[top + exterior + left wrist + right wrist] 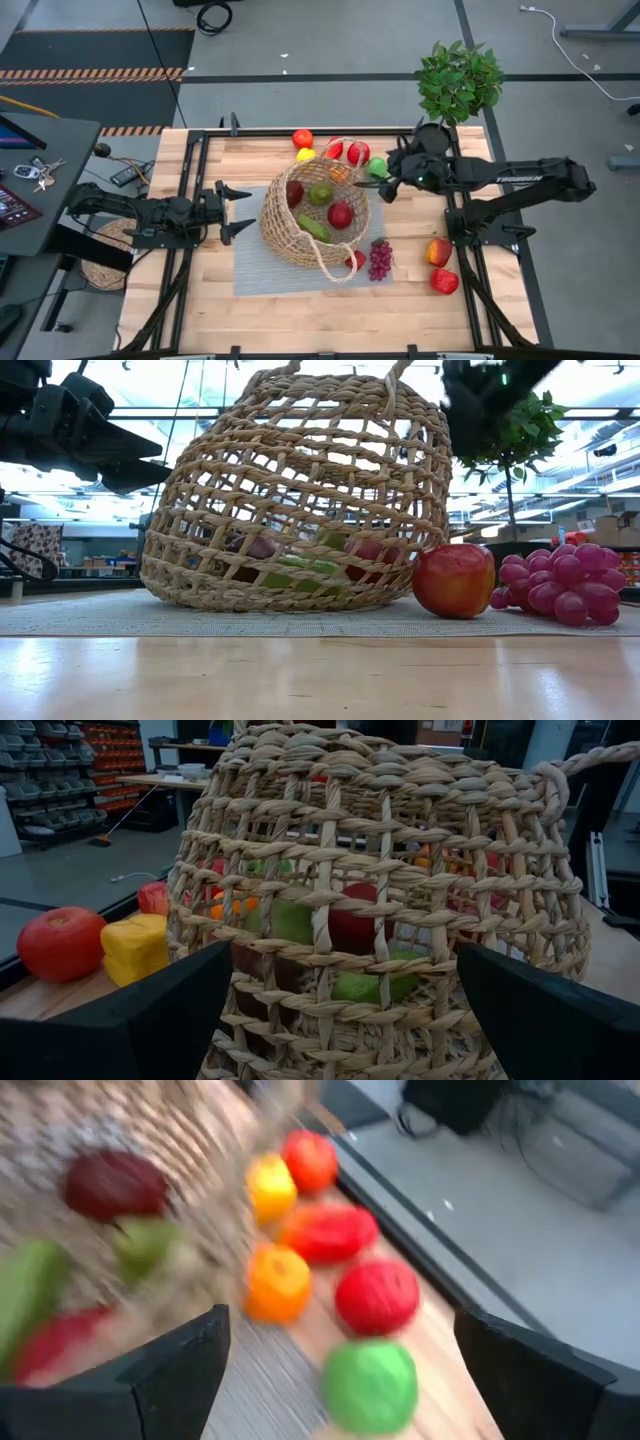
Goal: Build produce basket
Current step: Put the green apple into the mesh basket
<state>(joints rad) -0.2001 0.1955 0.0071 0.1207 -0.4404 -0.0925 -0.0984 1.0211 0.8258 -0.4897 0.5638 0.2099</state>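
A: Right gripper (372, 184) — fingers spread wide, nothing pinched, hanging just beside the far right rim of the large round tan woven wicker basket (312, 222), above a small green apple (377, 167). Arm reaching in from the right, stretched across the table.

B: Noted. Left gripper (243, 210)?

A: Spread too, empty, pointed at the basket's left side, not touching. Arm low along the left edge.

B: Hidden or unclear?

A: Right wrist view badly smeared; only blobs of red, orange, yellow and green produce (329, 1232) along the table edge. Basket lying on a grey woven mat (252, 270), pieces inside half screened by wicker: dark red, green, red. Red apple (454, 581) and purple grapes (556, 583) outside, near the looped handle (335, 270).

B: Writing?

A: White lettering on the right arm, too small to read.
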